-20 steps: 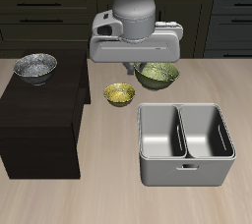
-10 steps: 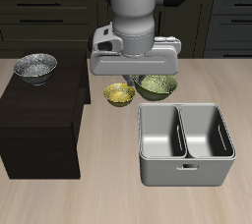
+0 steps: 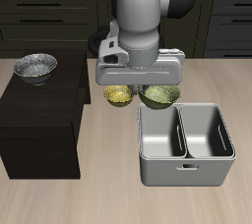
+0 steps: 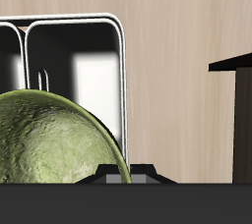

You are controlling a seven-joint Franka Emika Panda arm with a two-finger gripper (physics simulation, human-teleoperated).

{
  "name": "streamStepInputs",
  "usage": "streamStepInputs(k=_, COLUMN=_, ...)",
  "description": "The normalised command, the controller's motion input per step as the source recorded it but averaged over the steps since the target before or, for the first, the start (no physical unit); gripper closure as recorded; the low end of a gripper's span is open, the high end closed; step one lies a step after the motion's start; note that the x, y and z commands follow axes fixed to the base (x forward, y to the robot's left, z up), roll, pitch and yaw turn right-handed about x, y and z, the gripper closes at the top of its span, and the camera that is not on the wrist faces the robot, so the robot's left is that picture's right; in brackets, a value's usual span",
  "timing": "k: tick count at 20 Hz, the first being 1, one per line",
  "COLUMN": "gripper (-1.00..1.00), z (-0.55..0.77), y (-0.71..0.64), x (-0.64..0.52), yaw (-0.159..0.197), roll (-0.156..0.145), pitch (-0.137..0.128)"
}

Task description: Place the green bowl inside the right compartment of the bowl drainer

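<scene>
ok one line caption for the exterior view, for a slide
Gripper carries the green bowl toward the bowl drainer, passing a yellow bowl.

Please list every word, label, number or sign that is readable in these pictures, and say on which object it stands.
None: no readable text shows in either view. The green bowl, yellow bowl, silver bowl, bowl drainer, dark box and robot arm carry no writing, only surface pattern or speckle.
</scene>
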Motion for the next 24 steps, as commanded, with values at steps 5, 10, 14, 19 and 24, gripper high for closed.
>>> streamStepInputs(k=5, gripper=1.00, z=-0.12, y=0.24, x=-0.04, yaw=0.025, roll=0.029, pitch=0.013)
streamStepInputs(k=10, gripper=1.00, z=-0.13, y=0.05, x=0.05, yaw=0.010, roll=-0.003, pitch=0.012)
streamStepInputs(k=14, gripper=1.00, z=-0.14, y=-0.09, x=0.05, yaw=0.006, roll=-0.009, pitch=0.013)
streamStepInputs(k=19, gripper=1.00, z=-0.16, y=-0.09, x=0.06, yaw=0.024, roll=-0.033, pitch=0.013)
streamStepInputs(k=24, gripper=1.00, z=-0.13, y=0.01, x=0.01, yaw=0.051, roll=-0.036, pitch=0.013)
